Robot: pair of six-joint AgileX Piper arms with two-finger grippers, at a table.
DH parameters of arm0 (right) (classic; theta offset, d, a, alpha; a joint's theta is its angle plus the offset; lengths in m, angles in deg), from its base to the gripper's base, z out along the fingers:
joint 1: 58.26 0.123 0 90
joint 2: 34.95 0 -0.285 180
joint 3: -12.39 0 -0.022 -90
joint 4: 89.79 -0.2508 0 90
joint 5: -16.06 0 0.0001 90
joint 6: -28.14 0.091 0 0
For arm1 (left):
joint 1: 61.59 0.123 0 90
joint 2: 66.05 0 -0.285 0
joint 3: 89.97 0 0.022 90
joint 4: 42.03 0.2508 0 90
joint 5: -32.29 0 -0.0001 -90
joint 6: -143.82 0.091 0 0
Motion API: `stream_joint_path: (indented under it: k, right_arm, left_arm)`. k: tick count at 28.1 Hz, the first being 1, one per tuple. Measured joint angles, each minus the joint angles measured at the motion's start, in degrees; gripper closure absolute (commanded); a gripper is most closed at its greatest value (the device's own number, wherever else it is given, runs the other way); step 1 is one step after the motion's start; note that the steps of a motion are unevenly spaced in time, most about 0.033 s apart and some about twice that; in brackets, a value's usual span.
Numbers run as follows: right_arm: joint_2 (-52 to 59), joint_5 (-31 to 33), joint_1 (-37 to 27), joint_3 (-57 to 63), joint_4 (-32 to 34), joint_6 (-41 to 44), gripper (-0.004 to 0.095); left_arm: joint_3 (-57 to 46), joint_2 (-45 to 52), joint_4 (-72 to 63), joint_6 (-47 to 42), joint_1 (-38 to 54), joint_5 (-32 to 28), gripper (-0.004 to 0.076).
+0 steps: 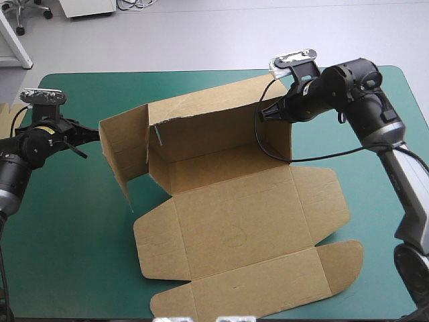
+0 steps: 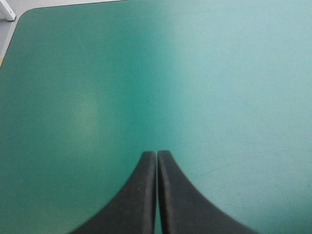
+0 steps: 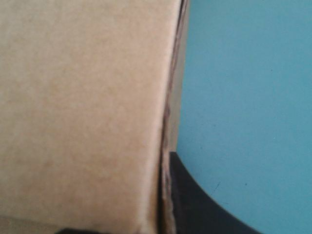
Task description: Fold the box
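Observation:
The brown box stands mid-table with its rear wall and left wall raised. Its lid and flaps lie flat toward the near edge. My right gripper is at the top of the box's right wall. In the right wrist view that gripper is shut on the board's edge, with one black finger showing on the outer side. My left gripper sits just left of the left wall. In its wrist view it is shut, with only teal-green cover ahead.
An edge of more brown board shows at the table's left edge. Bare teal-green cover lies to the box's left and along the right side.

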Motion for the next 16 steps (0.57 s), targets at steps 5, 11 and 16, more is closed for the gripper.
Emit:
stream_joint_path:
  k: [5, 11, 16]
  right_arm:
    - [-4.82, 3.33, -1.25, -5.11, -2.93, -0.18, 0.0903]
    - [-7.83, 3.33, -6.65, -5.38, -9.19, -1.64, 0.0903]
    - [-9.62, 3.33, -10.18, -5.53, -10.68, -1.86, 0.0903]
  left_arm:
    - [0.00, 0.00, -0.46, 0.06, 0.04, 0.17, 0.0724]
    - [0.00, 0.00, -1.17, 0.40, 0.04, 0.72, 0.0724]
    - [0.00, 0.00, -1.67, 0.74, 0.04, 0.92, 0.0724]
